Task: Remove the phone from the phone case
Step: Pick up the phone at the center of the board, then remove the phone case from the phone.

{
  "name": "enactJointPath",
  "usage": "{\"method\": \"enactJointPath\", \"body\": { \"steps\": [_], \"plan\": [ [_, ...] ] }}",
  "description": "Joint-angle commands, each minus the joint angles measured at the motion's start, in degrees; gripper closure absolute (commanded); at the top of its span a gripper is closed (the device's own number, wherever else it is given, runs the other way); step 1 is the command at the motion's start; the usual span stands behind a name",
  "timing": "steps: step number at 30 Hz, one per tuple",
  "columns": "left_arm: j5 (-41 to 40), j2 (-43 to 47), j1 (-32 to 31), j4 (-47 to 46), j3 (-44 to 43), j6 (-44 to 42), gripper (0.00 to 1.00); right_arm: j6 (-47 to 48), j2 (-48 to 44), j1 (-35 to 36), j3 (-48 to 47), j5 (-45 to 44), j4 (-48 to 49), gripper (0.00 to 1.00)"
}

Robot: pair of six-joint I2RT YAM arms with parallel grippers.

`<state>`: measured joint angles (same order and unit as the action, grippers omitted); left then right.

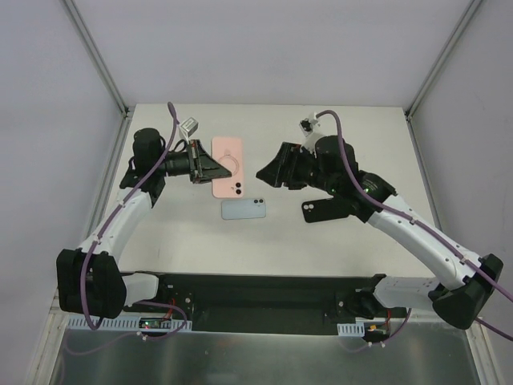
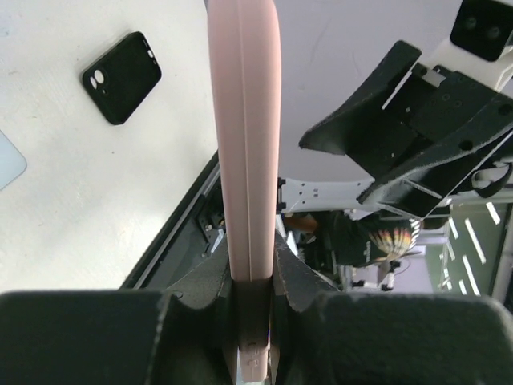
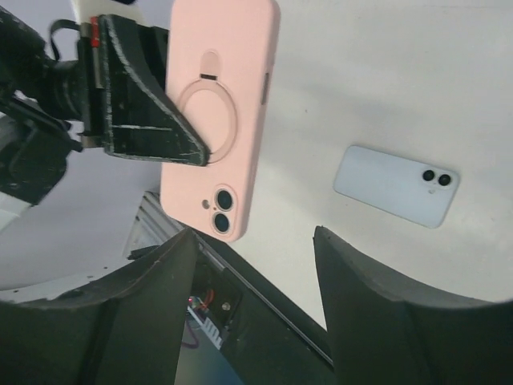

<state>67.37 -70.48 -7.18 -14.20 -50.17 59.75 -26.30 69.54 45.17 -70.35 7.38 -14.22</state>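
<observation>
The pink phone case (image 1: 228,172), lenses showing in its cutout, is clamped by its edge in the closed left claw (image 1: 210,166). The right claw (image 1: 264,172) is held open just beside it. A pale blue phone (image 1: 244,210) and a black case (image 1: 325,210) are seen on the table (image 1: 361,136), on the base side of both claws.

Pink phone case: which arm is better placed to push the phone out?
Probably right: the right pincer is open, empty and faces the pink phone case; the left pincer is shut on its edge, holding it.
</observation>
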Motion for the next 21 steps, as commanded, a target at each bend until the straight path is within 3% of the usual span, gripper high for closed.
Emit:
{"method": "enactJointPath", "body": {
  "steps": [1,6,10,13,16,21],
  "plan": [
    [4.7,3.7,-1.3,8.7,-5.8,-13.3,1.00,6.7,-0.8,0.5,-3.7,-5.7,-9.9,0.36],
    [8.6,6.0,-4.1,8.5,-6.7,-16.1,1.00,4.0,0.6,-0.9,-1.6,2.2,-2.9,0.27],
    [12.0,7.6,-5.5,7.9,-7.9,-16.9,1.00,-4.1,1.5,-4.2,4.4,17.4,14.0,0.26],
    [12.9,8.0,-5.5,7.8,-8.5,-16.9,1.00,-7.6,2.5,-5.2,5.5,22.2,23.3,0.26],
    [13.5,7.7,-5.8,7.5,-8.6,-16.6,1.00,-9.3,3.7,-5.1,5.2,25.4,28.8,0.30],
    [13.3,7.5,-6.1,6.1,-9.1,-15.6,1.00,-14.9,6.2,-5.2,5.7,30.8,39.7,0.45]
  ]
}}
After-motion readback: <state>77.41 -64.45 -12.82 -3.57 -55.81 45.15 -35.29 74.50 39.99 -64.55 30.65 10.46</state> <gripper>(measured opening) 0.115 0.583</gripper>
